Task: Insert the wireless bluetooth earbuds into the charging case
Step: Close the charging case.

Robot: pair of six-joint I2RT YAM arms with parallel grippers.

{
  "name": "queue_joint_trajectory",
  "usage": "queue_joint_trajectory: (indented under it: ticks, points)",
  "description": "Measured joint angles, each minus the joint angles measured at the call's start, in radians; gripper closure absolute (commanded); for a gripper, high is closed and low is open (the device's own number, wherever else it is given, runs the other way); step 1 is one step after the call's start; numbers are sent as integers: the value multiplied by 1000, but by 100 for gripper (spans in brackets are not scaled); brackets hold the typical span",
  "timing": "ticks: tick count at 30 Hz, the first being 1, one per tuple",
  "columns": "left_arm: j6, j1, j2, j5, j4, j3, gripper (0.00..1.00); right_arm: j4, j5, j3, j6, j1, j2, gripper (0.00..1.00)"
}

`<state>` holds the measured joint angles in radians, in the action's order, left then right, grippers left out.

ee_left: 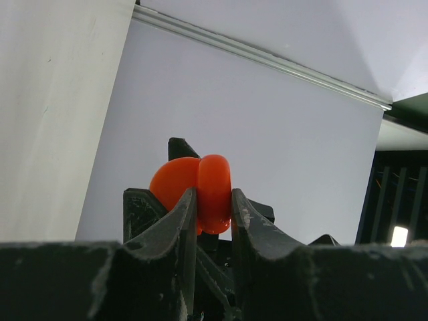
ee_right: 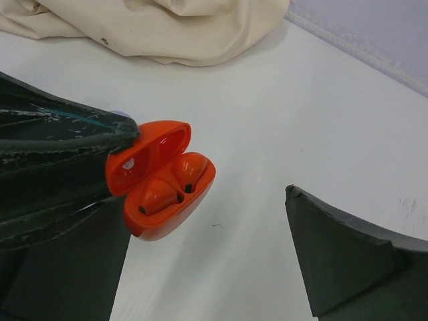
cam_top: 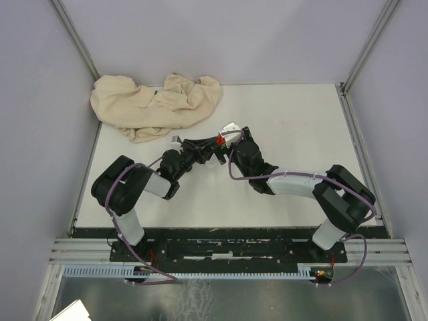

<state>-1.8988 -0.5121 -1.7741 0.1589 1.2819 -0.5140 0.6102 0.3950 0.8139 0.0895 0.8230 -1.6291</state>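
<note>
An orange-red charging case (ee_right: 168, 200) hangs above the white table with its lid (ee_right: 144, 157) open. Two red earbuds (ee_right: 189, 170) sit side by side in its wells. My left gripper (ee_left: 212, 207) is shut on the case (ee_left: 200, 190), pinching it between both fingers. In the top view the case (cam_top: 219, 140) is between the two grippers near the table's middle. My right gripper (ee_right: 207, 227) is open and empty, right beside the case, which is next to its left finger. No purple, black or white earbuds are in view.
A crumpled beige cloth (cam_top: 157, 103) lies at the back left of the table and shows at the top of the right wrist view (ee_right: 154, 27). Grey walls enclose the table (cam_top: 287, 134) at the back and on both sides.
</note>
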Motion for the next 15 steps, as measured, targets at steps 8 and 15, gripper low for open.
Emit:
queue_joint_trajectory:
  ticks: [8,15]
  points:
    - [-11,0,-2,2,11,11,97,13,42,0,40,1,-5,0]
    - [-16,-1,-29,8,37,11,97,2,60,-3,78,5,0,0]
